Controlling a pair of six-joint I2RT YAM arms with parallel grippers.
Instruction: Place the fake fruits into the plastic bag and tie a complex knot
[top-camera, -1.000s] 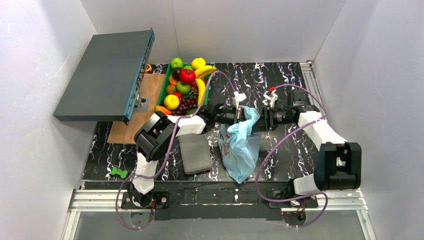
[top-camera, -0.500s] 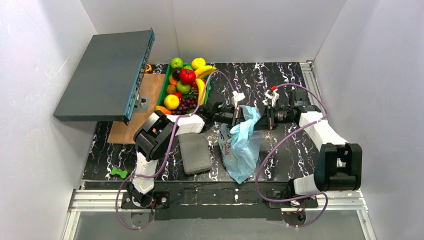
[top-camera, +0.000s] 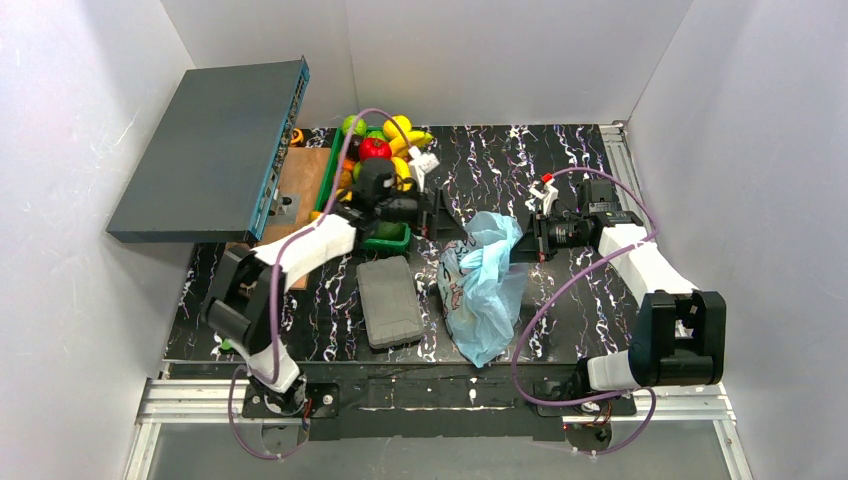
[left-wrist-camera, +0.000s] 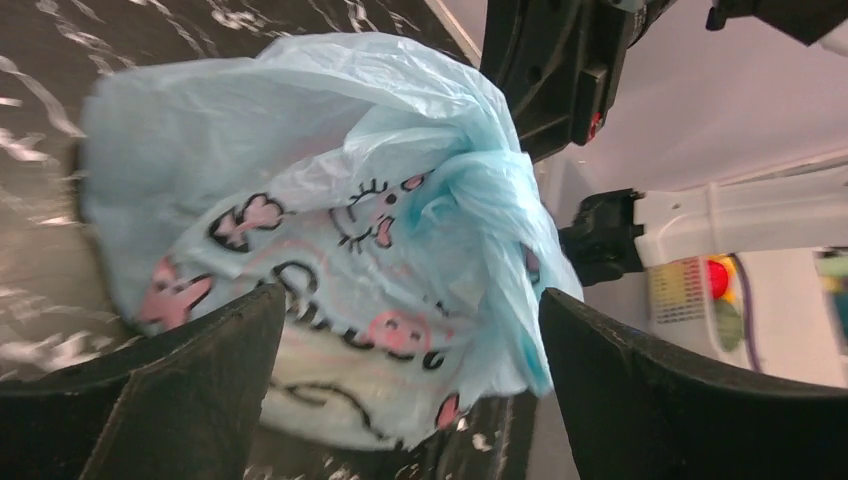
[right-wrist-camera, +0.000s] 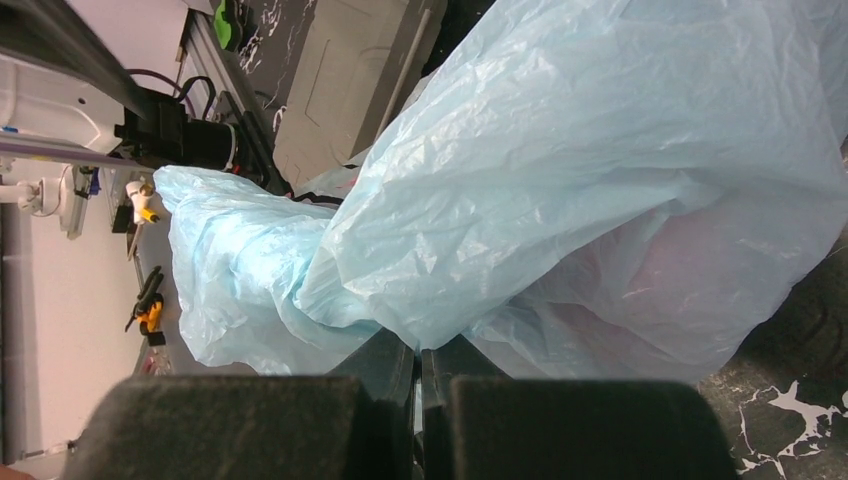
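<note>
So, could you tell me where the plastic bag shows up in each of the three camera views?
Top external: the plastic bag lies at centre, just right of the grey case.
Left wrist: it fills the middle, beyond the open left gripper.
Right wrist: it covers most of the frame, pinched by the right gripper.
Shared landmark: the black marbled table.

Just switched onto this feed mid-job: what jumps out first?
The light-blue plastic bag slumped at centre stands out, its top pinched in the shut right gripper. The left gripper hangs open, facing the bag but apparently off it. Beyond, the bright fake fruits sit piled in the green tray at the back left.
</note>
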